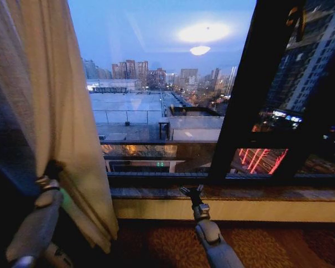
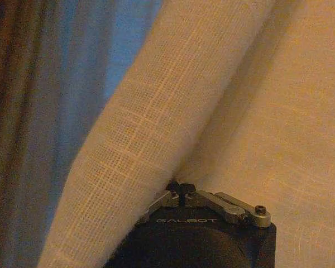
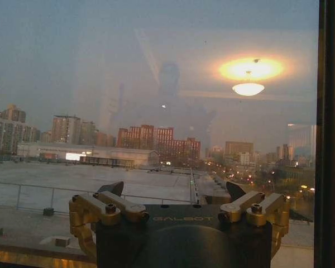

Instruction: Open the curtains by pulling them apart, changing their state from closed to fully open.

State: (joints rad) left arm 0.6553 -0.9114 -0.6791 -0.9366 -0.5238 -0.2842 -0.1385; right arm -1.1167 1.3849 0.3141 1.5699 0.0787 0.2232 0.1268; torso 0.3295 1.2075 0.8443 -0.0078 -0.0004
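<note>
A sheer cream curtain [image 1: 56, 111] hangs bunched at the left of the window, its wavy hem near the floor. My left gripper [image 1: 51, 170] is raised against its folds, at about sill height. In the left wrist view the left gripper [image 2: 180, 187] is shut on a fold of the woven curtain [image 2: 145, 145]. My right gripper [image 1: 191, 191] is held low in front of the sill, open and holding nothing. In the right wrist view the right gripper [image 3: 173, 190] faces the bare glass, with its fingers [image 3: 111, 188] spread wide.
The window glass [image 1: 156, 84] shows the city at dusk and a reflected ceiling lamp [image 3: 248, 88]. A dark vertical window frame [image 1: 243, 100] stands right of centre. The stone sill [image 1: 257, 194] runs across below it, with patterned carpet [image 1: 279, 245] underneath.
</note>
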